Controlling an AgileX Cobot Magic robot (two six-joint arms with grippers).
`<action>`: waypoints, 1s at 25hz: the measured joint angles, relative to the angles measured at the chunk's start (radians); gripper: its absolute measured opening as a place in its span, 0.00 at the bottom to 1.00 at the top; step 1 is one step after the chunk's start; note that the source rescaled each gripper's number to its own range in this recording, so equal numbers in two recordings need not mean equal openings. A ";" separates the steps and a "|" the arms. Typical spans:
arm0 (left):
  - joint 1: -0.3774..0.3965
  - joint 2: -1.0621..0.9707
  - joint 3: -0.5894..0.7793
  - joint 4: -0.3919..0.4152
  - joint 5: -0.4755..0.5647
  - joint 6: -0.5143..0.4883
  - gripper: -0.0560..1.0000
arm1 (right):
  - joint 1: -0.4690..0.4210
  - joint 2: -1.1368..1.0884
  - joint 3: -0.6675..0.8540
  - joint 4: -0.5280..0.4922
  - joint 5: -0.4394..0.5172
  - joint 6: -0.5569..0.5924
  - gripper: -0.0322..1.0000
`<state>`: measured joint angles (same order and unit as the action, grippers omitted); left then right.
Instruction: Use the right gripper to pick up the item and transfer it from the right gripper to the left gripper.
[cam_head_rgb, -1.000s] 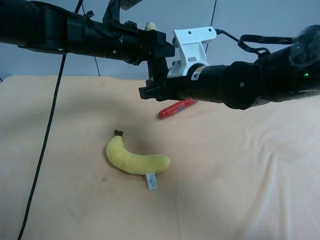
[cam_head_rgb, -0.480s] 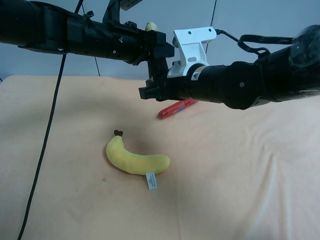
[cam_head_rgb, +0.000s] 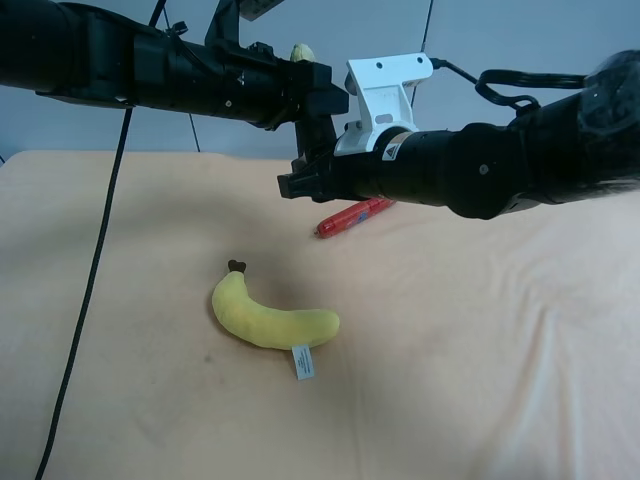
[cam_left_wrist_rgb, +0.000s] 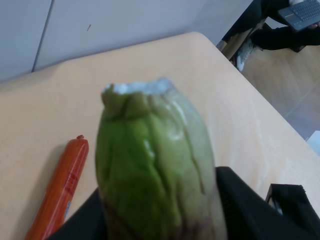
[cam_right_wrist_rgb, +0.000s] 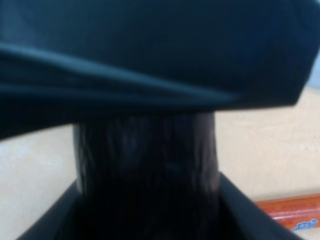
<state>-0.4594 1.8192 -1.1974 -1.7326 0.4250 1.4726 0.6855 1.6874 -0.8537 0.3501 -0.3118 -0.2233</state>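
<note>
- The vegetable (cam_left_wrist_rgb: 155, 165) is held up in the air, well above the peach-coloured table (cam_head_rgb: 480, 350), at the spot where the two arms meet.
- In the left wrist view, the left gripper (cam_left_wrist_rgb: 160, 222) has its black fingers (cam_left_wrist_rgb: 245, 205) pressed against both sides of the vegetable's lower part. The green end points towards the camera.
- In the right wrist view, the right gripper (cam_right_wrist_rgb: 150, 217) has the vegetable's dark body (cam_right_wrist_rgb: 147, 175) between its fingers (cam_right_wrist_rgb: 245, 215). Each finger lies against a flank, pinching it, though this view is blurred. A broad dark shape covers the top of this view.
- In the high view, the vegetable's dark body shows between the two grippers, with its pale tip (cam_head_rgb: 301, 52) poking up above the gripper of the arm at the exterior high view's left.
- The vegetable has a glossy green, ridged top that ends in a whitish cut tip. The part the right wrist view shows is very dark, almost black, and round like a post.
- A red sausage (cam_head_rgb: 355, 216) lies on the table beneath the grippers. Its wrapper has a small blue-and-white mark (cam_right_wrist_rgb: 306, 223), too small to read.
- A yellow plush banana (cam_head_rgb: 270, 315) lies nearer the camera, with a white tag (cam_head_rgb: 303, 362) at its side whose print is unreadable.
- The arm at the exterior high view's right carries a small white sticker (cam_head_rgb: 392, 150), also illegible.
</note>
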 joint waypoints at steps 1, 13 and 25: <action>0.000 0.000 0.000 0.000 0.000 0.000 0.05 | 0.000 0.000 0.000 0.000 0.000 0.000 0.03; 0.000 0.000 0.000 0.000 0.000 -0.001 0.05 | 0.000 0.000 0.000 0.000 0.002 -0.002 0.06; -0.001 0.000 0.000 0.000 0.037 -0.005 0.05 | 0.000 0.000 0.000 0.000 0.022 -0.008 0.81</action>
<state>-0.4608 1.8192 -1.1974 -1.7326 0.4622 1.4672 0.6855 1.6874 -0.8537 0.3501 -0.2896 -0.2315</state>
